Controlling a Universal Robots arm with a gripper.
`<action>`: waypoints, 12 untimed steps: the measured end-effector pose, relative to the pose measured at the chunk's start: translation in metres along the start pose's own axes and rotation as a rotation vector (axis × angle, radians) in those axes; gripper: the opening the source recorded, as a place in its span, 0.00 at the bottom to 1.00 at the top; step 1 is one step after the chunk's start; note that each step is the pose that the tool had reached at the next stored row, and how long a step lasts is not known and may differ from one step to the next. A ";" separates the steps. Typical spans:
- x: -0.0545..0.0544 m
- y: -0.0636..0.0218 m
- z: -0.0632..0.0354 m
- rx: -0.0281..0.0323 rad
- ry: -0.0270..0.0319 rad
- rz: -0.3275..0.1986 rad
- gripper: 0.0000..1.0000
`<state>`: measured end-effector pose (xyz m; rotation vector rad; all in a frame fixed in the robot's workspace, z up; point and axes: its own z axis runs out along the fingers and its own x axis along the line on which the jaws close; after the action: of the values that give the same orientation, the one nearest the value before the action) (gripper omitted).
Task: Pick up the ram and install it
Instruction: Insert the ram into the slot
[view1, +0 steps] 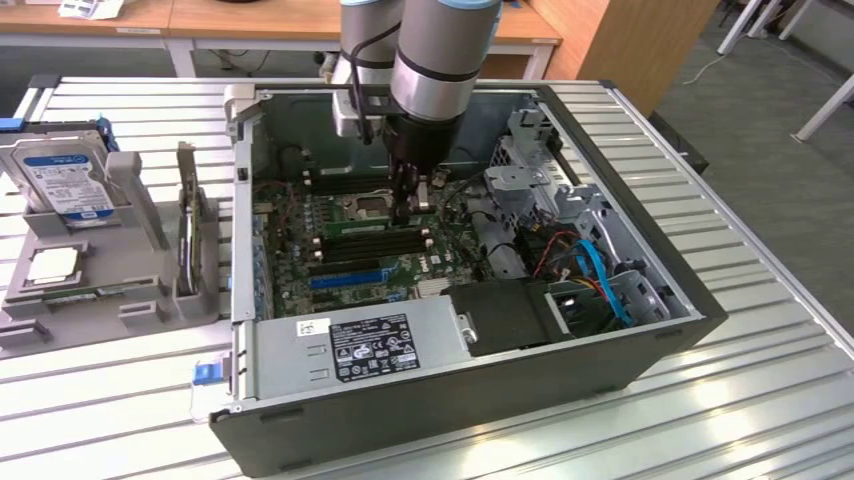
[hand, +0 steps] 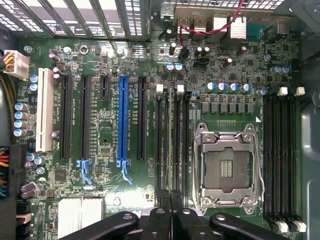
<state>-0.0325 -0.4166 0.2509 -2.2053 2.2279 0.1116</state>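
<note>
My gripper (view1: 411, 203) reaches down into the open computer case (view1: 667, 330), over the black memory slots (hand: 161, 145) beside the empty processor socket (hand: 227, 167). Its two black fingers meet at the wrist view's edge, so the gripper (hand: 171, 206) is shut. Between them is the ram (hand: 171, 150), seen edge-on as a thin dark strip lined up along the slots. In the exterior view the ram (view1: 378, 228) is a green strip just under the fingertips, low over the motherboard (view1: 334, 270). Whether it touches a slot I cannot tell.
A grey power supply (view1: 360, 345) fills the case's near side, with blue and red cables (view1: 607, 285) toward the exterior view's right. Outside, at the exterior view's left, stand a hard drive (view1: 60, 180), a parts tray (view1: 80, 300) and an upright card (view1: 187, 225). A blue expansion slot (hand: 122, 120) lies beside the memory slots.
</note>
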 end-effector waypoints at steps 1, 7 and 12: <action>0.000 0.0000 0.0000 0.0000 0.0000 0.000 0.12; 0.003 0.0000 -0.0002 -0.0001 0.0000 0.000 0.12; 0.004 -0.0001 -0.0002 0.0000 0.0001 0.000 0.12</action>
<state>-0.0325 -0.4206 0.2509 -2.2053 2.2279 0.1115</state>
